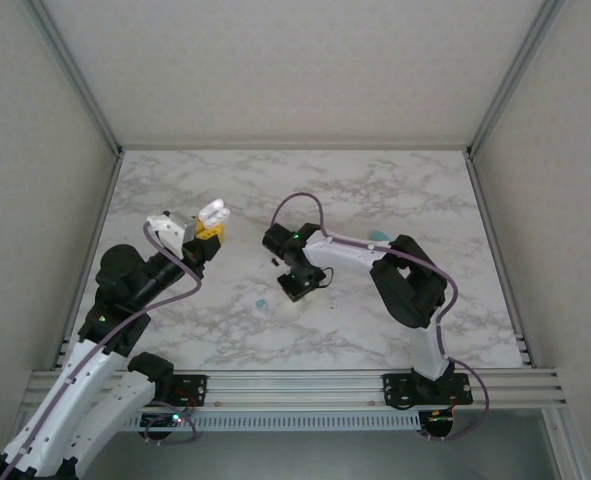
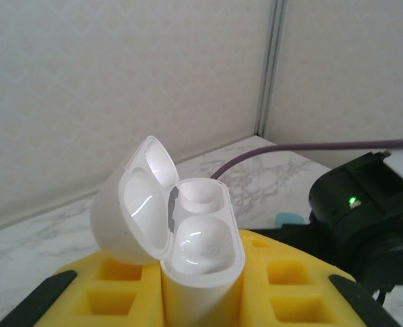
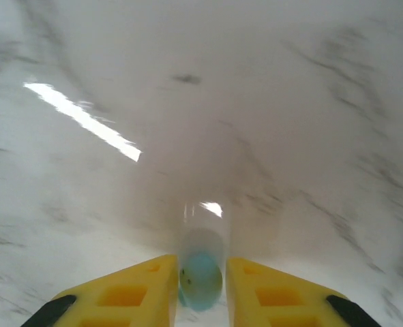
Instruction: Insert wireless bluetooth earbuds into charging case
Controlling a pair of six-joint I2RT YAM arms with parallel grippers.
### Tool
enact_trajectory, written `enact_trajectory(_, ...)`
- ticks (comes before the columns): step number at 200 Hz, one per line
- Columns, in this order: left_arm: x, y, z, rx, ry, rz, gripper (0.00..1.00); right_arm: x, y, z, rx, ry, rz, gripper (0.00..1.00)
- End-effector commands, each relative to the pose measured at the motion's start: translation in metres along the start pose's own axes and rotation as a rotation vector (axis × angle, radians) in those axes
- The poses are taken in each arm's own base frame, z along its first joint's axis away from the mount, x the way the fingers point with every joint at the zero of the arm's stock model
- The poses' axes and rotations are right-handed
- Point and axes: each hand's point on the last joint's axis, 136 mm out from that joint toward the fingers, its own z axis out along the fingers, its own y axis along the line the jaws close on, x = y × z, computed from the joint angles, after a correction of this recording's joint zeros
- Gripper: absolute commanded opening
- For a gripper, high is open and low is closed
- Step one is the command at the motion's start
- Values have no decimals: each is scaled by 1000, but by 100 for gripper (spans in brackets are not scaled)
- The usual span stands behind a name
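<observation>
- Left gripper (image 2: 202, 289) is pinching the case (image 2: 204, 248) low on its body, with the yellow fingers (image 2: 290, 279) pressing in from both sides. The case is standing upright and is raised off the table (image 1: 395, 190).
- The lid (image 2: 136, 211) is hanging open to the left, so both wells (image 2: 201, 195) are facing up and out. Judgement: the case is being offered as a steady socket, gripped low so nothing is blocking the openings from above.
- The wells are looking glossy and empty, with nothing seated yet.
- Right gripper (image 3: 201, 267) is pointing down at the table near its middle, well apart from the case. Judgement: it is doing the picking while the left arm is doing the holding.
- Its fingers are drawn in narrow and are lying on both sides of a teal earbud (image 3: 201, 279). They are not pinching it, as far as the blurred wrist view is showing.
- The earbud is sitting right between the fingertips. A pale part is reaching ahead of the tips, but whether it is a stem or a reflection I cannot tell. Whether the earbud is resting on the table or is lifted I cannot tell either.
- A second earbud (image 1: 262, 303) is lying on the table just left of the right gripper.
- A teal piece (image 1: 379, 236) is lying beside the right forearm.
- Judgement: the grip would be on a tiny rounded part, so slipping or twisting is the risk on the way to the wells.
</observation>
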Motion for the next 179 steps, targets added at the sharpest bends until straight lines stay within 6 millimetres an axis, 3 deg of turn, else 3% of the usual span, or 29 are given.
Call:
enact_trajectory(1,-23,-3,-1,22,-69,10,16,8,-21,-8,42,-6,135,26)
enact_trajectory(63,-22,-4,3,39,-62,0,16,10,-10,-4,-37,11,244,34)
enact_trajectory(108,-20,-5,4,46,-55,-6,16,38,-12,-2,-42,58,262,35)
enact_trajectory(179,-21,-6,10,60,-59,-8,16,27,-28,-18,57,11,244,45)
